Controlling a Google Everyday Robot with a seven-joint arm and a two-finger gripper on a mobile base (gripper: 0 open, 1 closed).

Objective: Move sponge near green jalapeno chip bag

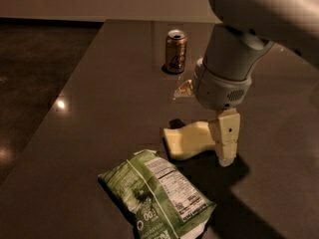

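The pale yellow sponge [188, 140] lies low on the dark table, just above and to the right of the green jalapeno chip bag [158, 195], a short gap apart. The bag lies flat at the front with its white nutrition label up. My gripper [222, 154] hangs from the big white arm at the sponge's right end and is open. One finger [227, 136] shows in front of the sponge, its tip close to the table. The other finger is spread out to the upper left, toward the can.
A brown soda can [176, 51] stands upright at the back of the table. My gripper's other finger shows between the can and the arm. The table's left edge [75, 83] runs diagonally, with dark floor beyond it.
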